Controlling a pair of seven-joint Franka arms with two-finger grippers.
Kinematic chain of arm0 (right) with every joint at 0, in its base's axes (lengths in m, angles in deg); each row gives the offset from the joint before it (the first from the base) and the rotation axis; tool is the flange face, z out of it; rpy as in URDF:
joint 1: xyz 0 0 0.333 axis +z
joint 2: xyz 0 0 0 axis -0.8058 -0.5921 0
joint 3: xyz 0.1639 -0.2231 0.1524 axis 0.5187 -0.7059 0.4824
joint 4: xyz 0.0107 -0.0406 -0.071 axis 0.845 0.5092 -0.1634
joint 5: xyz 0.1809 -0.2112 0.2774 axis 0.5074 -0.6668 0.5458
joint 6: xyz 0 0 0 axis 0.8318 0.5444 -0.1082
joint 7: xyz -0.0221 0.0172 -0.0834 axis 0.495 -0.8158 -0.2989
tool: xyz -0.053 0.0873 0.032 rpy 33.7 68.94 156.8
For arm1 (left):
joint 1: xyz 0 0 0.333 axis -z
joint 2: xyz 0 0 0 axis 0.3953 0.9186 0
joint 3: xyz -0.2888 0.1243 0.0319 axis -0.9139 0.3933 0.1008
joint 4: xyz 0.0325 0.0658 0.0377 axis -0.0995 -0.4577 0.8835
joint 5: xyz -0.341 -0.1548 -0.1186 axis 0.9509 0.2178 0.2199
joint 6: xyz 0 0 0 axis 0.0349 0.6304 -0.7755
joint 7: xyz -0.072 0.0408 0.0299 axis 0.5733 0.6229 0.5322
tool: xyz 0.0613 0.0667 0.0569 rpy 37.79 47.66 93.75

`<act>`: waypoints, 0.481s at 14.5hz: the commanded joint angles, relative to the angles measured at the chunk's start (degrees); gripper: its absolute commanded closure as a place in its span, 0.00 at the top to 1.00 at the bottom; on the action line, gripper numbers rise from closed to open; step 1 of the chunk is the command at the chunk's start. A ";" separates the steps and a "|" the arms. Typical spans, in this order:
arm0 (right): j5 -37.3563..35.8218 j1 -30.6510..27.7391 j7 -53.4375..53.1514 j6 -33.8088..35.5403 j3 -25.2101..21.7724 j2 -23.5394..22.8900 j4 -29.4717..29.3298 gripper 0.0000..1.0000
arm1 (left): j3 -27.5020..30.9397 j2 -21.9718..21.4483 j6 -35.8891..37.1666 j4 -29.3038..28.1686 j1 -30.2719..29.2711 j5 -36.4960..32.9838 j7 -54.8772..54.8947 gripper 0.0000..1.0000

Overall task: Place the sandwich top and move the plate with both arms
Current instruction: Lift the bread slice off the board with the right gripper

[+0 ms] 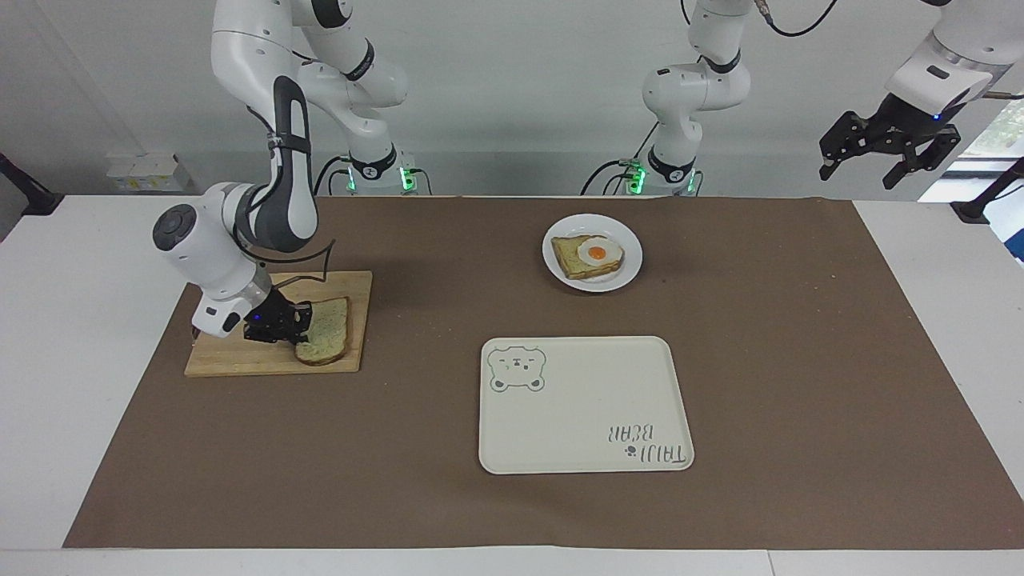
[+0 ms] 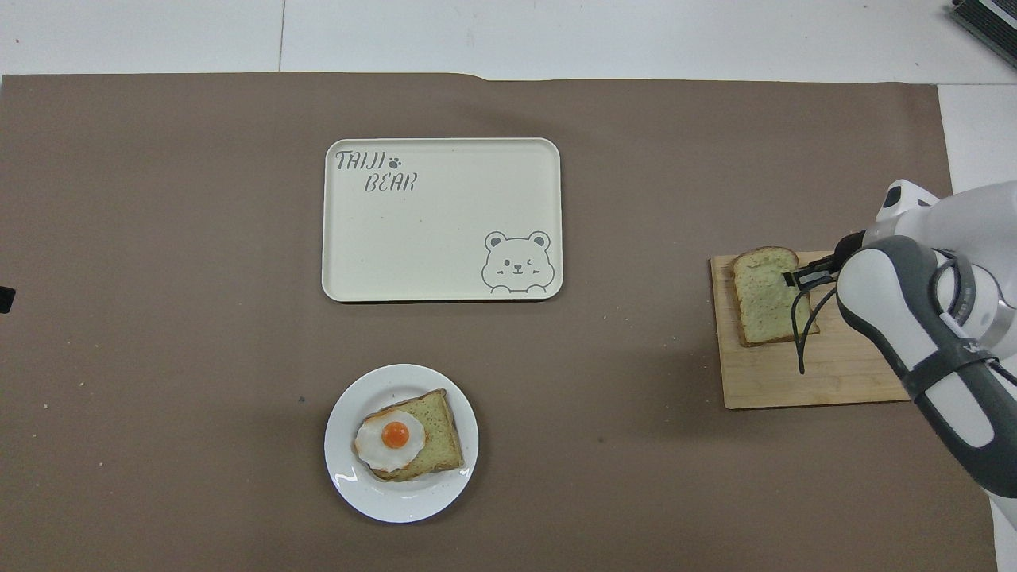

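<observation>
Sandwich top [image 1: 323,339] pinched by one edge in closed right gripper [image 1: 298,323] over cutting board [image 1: 232,358]; contact depth apparently shallow. Slice could sag, slip out in transit to plate [image 1: 628,276]. Left gripper [image 1: 890,156] waits, jaws open, empty.

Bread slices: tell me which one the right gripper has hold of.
The plain speckled slice on the wooden cutting board; the right gripper is shut on its edge. The other slice carries a fried egg on the white plate.

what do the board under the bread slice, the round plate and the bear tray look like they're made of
Cutting board: likely wood or bamboo, matte, pale tan with visible grain lines. Plate: glossy white, probably ceramic or melamine, with bright reflections on its rim. Tray: cream, smooth satin, probably plastic or melamine, with printed bear.
</observation>
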 commanded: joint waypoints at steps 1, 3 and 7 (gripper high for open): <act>-0.10 0.03 -0.74 3.94 0.05 1.45 -3.15 0.00 | -0.75 -0.43 1.01 0.39 -0.98 -0.32 0.57 1.00; -0.18 0.12 -1.70 6.93 0.41 2.15 -5.17 0.00 | -0.75 -0.43 1.01 0.39 -0.98 -0.32 0.57 1.00; -0.18 4.23 -9.33 10.01 0.50 3.82 -7.64 0.00 | -0.75 -0.43 1.01 0.39 -0.98 -0.32 0.57 1.00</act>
